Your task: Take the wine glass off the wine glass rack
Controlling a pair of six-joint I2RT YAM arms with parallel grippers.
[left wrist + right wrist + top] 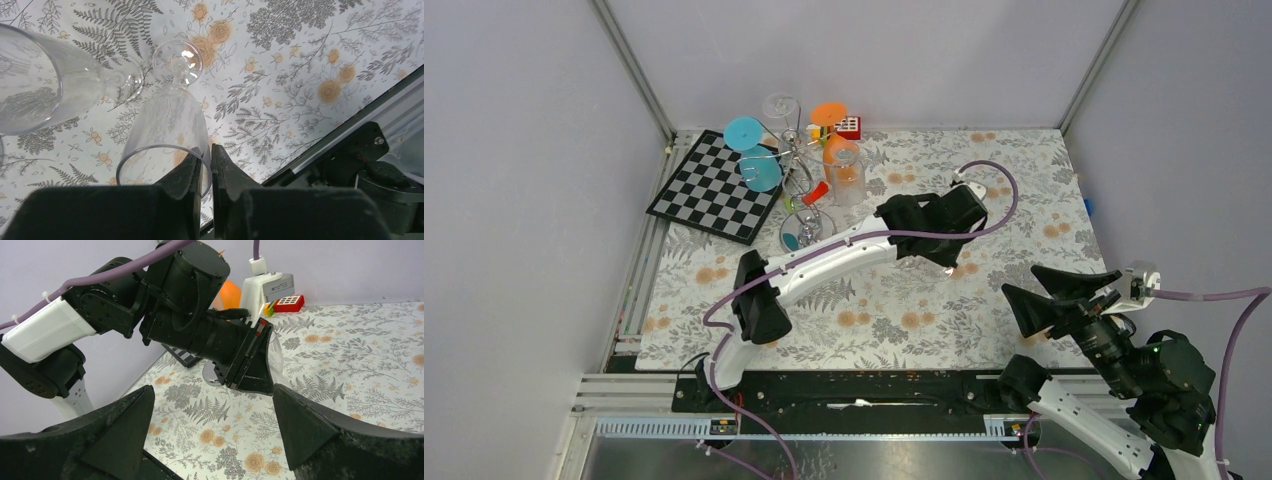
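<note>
The wine glass rack (796,165), a silver wire stand on a round shiny base, stands at the back left. Blue, clear and orange glasses hang on it. Away from the rack, over the floral cloth, my left gripper (206,150) is shut on the rim of a clear wine glass (170,125). One finger is inside the bowl and the other outside. The glass's foot (177,57) points away from the camera. From above, the left gripper (944,250) is mid-table. My right gripper (1036,290) stands open and holds nothing at the right, its fingers (120,430) facing the left gripper (252,385).
A second clear glass (40,80) shows at the left of the left wrist view. A black-and-white chessboard (714,185) lies left of the rack. A red block (848,126) sits by the back wall. A clear glass hangs on the right side of the rack, in front of an orange one.
</note>
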